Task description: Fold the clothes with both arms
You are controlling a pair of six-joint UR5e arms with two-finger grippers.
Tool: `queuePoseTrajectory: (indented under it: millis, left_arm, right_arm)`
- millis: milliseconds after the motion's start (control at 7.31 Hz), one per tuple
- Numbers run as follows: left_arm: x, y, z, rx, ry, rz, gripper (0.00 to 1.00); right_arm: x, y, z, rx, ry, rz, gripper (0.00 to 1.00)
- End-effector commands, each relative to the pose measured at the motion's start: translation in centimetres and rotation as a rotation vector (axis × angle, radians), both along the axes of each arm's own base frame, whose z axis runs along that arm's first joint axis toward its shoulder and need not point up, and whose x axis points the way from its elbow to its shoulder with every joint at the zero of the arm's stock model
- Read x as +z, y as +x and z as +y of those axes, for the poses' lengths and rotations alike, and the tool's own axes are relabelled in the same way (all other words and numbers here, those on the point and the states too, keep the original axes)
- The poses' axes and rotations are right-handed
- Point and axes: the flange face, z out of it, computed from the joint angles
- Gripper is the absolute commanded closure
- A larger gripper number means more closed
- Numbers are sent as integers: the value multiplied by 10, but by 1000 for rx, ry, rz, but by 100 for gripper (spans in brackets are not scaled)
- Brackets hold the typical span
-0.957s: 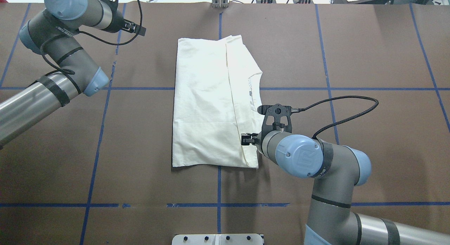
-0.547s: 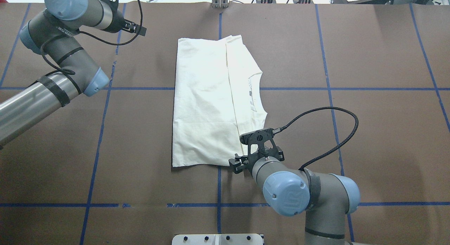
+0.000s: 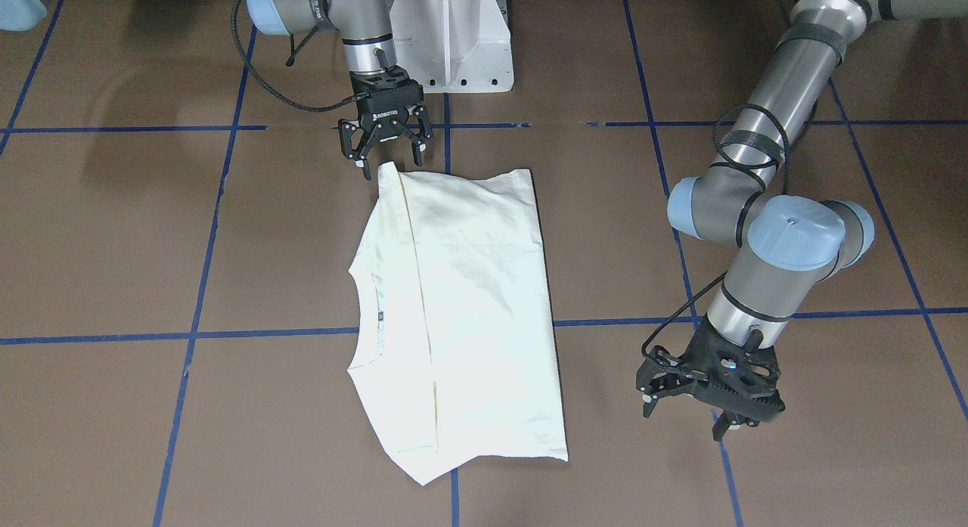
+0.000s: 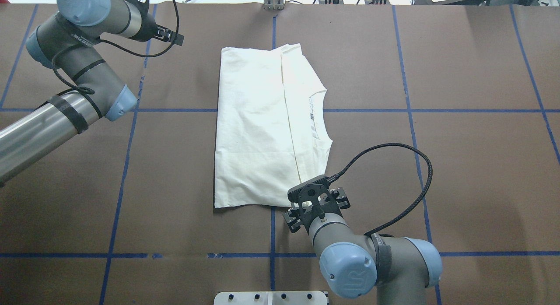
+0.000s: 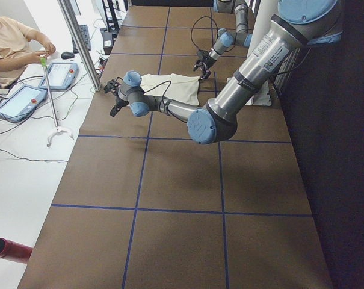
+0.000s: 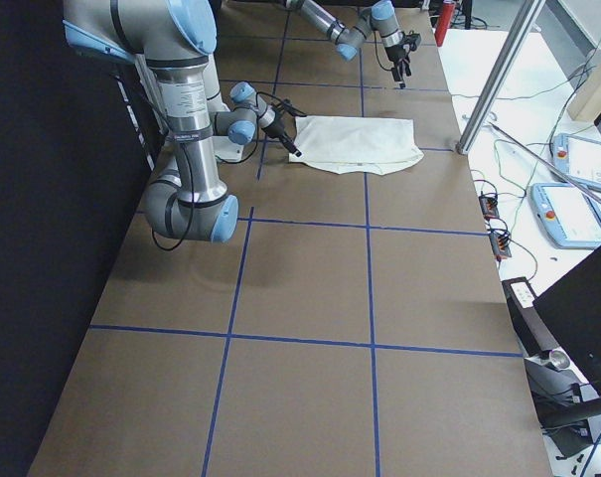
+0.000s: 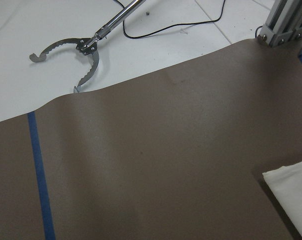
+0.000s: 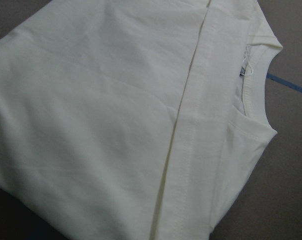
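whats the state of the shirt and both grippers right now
T-shirt, folded crosswise, plain side up, lying flat, not gripped.
right gripper, fingers open, at the shirt's corner nearest the robot.
left gripper, fingers open, empty, off to the side of the shirt.

Bare bench (image 4: 459, 165) flanks the shirt (image 4: 258, 134) along both long sides. My right hand (image 3: 387, 155) stands at its near corner, obstructing passage there.
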Motion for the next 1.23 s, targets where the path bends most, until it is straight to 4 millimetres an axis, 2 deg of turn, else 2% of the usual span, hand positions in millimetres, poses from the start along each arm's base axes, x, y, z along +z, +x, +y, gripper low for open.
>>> queuePoseTrajectory:
  millis: [0, 137, 547, 684, 820, 957, 1094]
  left_arm:
    - [3, 3, 7, 1, -9, 8, 0]
    - [2, 3, 7, 1, -8, 9, 0]
    - [6, 2, 8, 1, -10, 7, 0]
    - [5, 2, 8, 1, -9, 8, 0]
    - [5, 2, 8, 1, -9, 8, 0]
    - [6, 2, 8, 1, -10, 7, 0]
    - [5, 3, 9, 3, -9, 8, 0]
  right_arm:
    - [6, -3, 9, -12, 15, 20, 30]
    - [17, 0, 10, -37, 37, 61, 52]
    - [17, 0, 13, -51, 46, 70, 57]
    - [13, -1, 13, -51, 47, 63, 66]
    - [9, 1, 12, -52, 47, 54, 79]
    - [7, 3, 11, -47, 47, 48, 100]
    - [5, 4, 10, -33, 38, 33, 100]
